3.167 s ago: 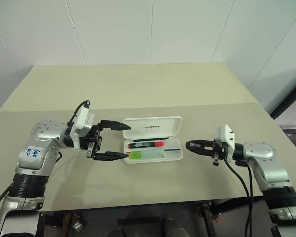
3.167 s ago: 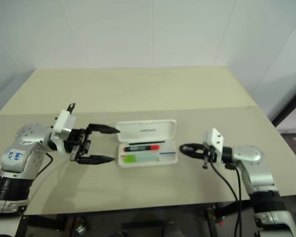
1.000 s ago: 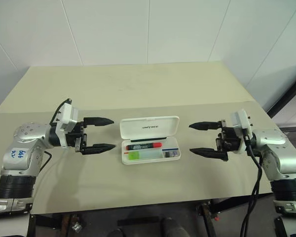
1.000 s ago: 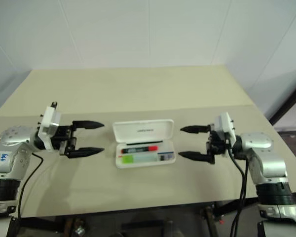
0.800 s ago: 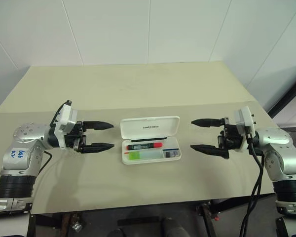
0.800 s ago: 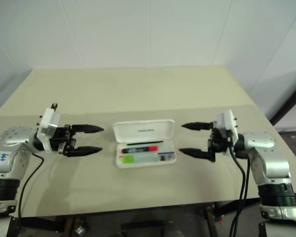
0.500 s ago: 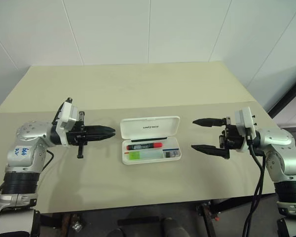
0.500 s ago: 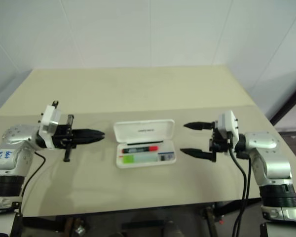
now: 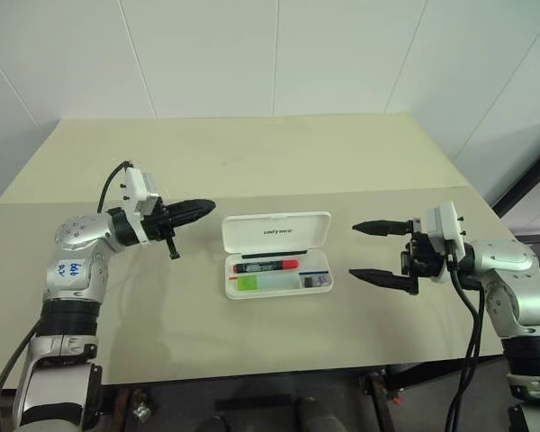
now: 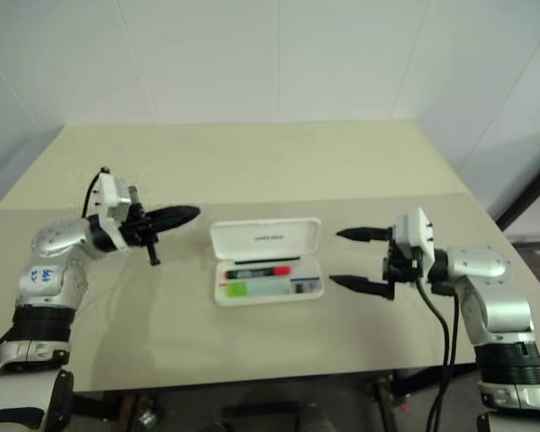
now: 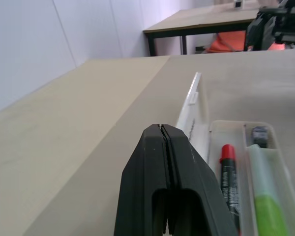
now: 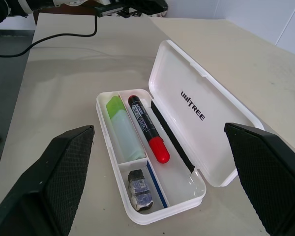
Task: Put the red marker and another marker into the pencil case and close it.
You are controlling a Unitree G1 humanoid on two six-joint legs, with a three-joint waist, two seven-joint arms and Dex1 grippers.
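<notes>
Left gripper (image 9: 201, 206) is still shut, my right gripper (image 9: 371, 250) stays wide.
Flat white plastic pencil case (image 9: 276, 238) lies open, red-capped black marker (image 9: 266, 265) and green-capped stubby marker (image 9: 259, 283) inside.

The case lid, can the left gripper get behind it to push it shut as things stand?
Probably yes. The left gripper, shut, hangs just left of the upright lid of the pencil case, with bare table behind the lid and nothing between them.

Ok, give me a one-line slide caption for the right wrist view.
Open pencil case holding the red marker and green-capped marker, framed by the open right claw.
</notes>
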